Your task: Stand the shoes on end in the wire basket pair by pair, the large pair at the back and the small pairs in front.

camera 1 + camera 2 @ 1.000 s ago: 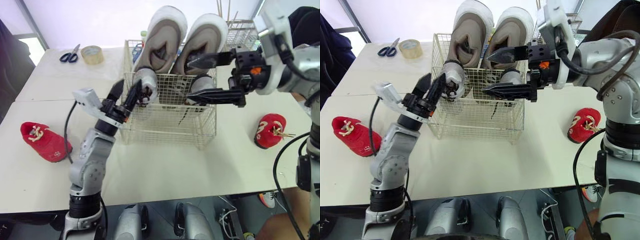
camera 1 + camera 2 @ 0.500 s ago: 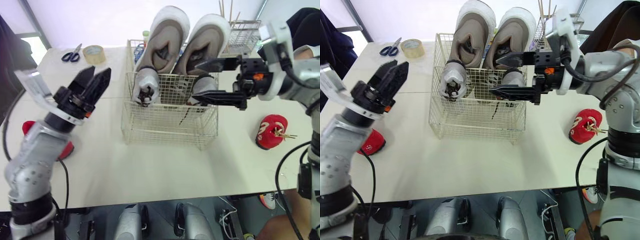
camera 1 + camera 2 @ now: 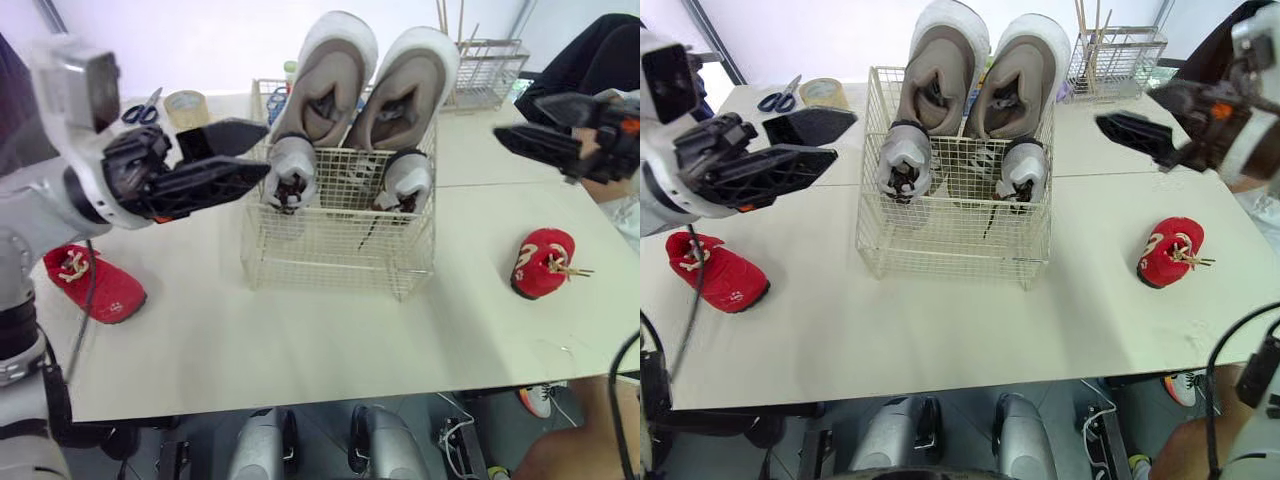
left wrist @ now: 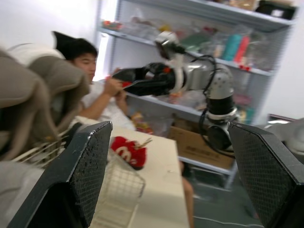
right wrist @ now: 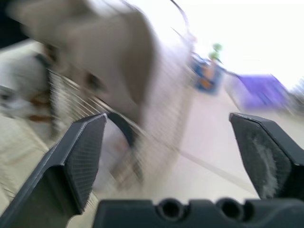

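Note:
A wire basket (image 3: 952, 235) stands mid-table. Two large beige shoes (image 3: 938, 65) (image 3: 1018, 72) stand on end at its back. In front of them, two small grey-white shoes (image 3: 902, 160) (image 3: 1023, 168) stand on end. One small red shoe (image 3: 715, 275) lies on the table to the left of the basket, another red shoe (image 3: 1170, 252) to the right. My left gripper (image 3: 845, 135) hovers open and empty left of the basket, pointing toward it. High on the right, well away from the basket, my right gripper (image 3: 1125, 105) is open and holds nothing.
Scissors (image 3: 775, 98) and a roll of tape (image 3: 823, 93) lie at the back left. A smaller wire rack (image 3: 1120, 60) stands at the back right. A person (image 4: 92, 80) sits beyond the table's right end. The table's front edge is close.
My right gripper has drawn back from the basket's front to the right. The left arm has risen and turned, its open fingers now pointing toward the basket. The shoes have not moved.

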